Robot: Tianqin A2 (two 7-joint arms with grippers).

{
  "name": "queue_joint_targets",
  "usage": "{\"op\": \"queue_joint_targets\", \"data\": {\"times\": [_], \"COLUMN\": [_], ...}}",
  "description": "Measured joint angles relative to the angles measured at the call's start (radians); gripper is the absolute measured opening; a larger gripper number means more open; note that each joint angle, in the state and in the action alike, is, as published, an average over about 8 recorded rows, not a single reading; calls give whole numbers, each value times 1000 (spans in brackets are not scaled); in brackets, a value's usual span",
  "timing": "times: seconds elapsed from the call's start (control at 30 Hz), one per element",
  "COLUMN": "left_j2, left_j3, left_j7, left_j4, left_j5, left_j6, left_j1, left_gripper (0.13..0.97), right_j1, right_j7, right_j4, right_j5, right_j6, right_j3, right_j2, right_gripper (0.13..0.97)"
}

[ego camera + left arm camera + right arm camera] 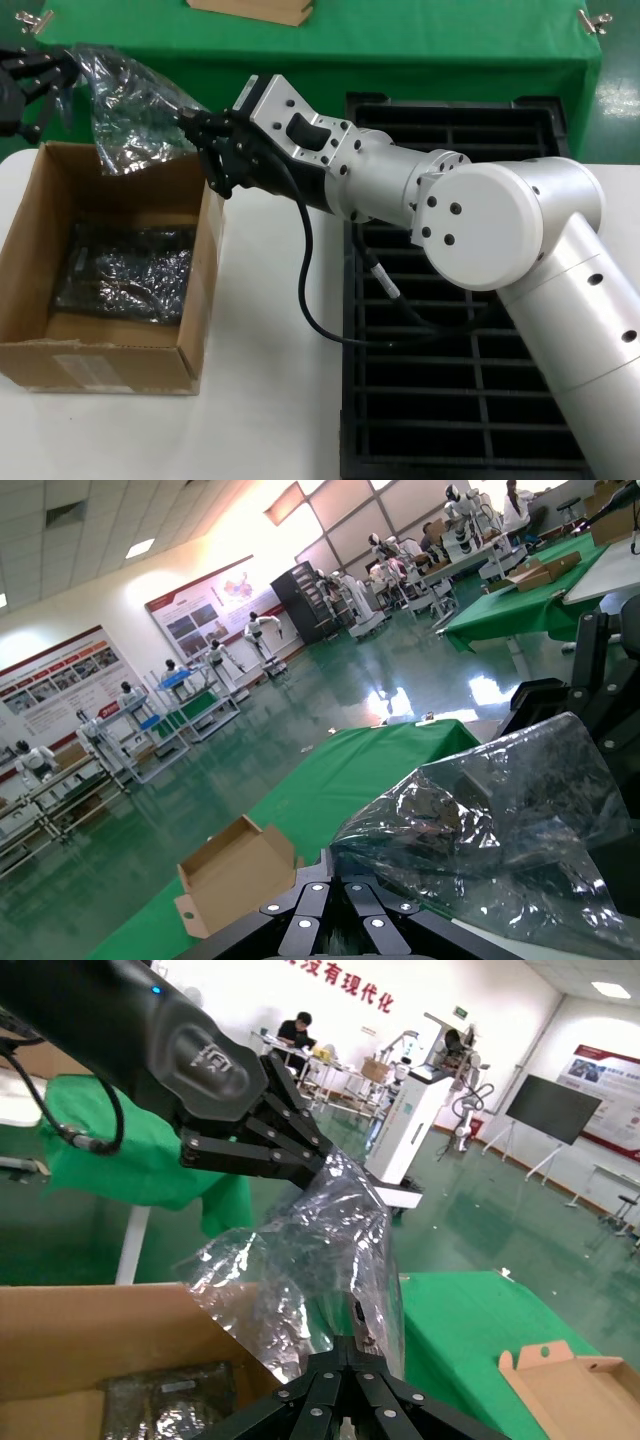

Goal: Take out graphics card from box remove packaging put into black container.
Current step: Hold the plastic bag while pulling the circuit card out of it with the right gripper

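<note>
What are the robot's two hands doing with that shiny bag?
Both grippers are holding one crinkly bag up in the air above the back of the cardboard box. The left gripper pinches one end and the right gripper pinches the other. More bagged parts lie inside the box. The black tray sits beside the box with its visible slots empty.

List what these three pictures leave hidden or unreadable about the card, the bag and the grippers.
- Graphics card: the crinkled bag, held between the left gripper and right gripper, hides whether a card is inside.
- Box contents: head view shows another shiny wrapped item; glare hides what it is.
- Left gripper: cut off by the head view's edge.
- Box label: too small to read.
- Black tray: the right arm covers part of it.
</note>
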Motion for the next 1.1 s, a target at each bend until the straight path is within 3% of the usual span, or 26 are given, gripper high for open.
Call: {"op": "queue_joint_targets", "data": {"times": [0.63, 0.93, 1.1], "left_j2": [14, 27, 32], "left_j3": [15, 20, 23], "left_j7": [-6, 10, 23], "left_j4": [48, 94, 125], "left_j5": [-25, -28, -24], "left_j6": [52, 64, 62], "left_j1": [-38, -62, -77], "left_gripper": [139, 139, 139], "right_j1": [10, 15, 18], "right_j7": [9, 0, -8], "right_j4": [-28, -37, -43], "right_j5": [-8, -5, -2], "right_j6": [33, 35, 36], "right_j3": [12, 27, 34], "right_j2": [0, 1, 2], "right_gripper": [140, 201, 281]}}
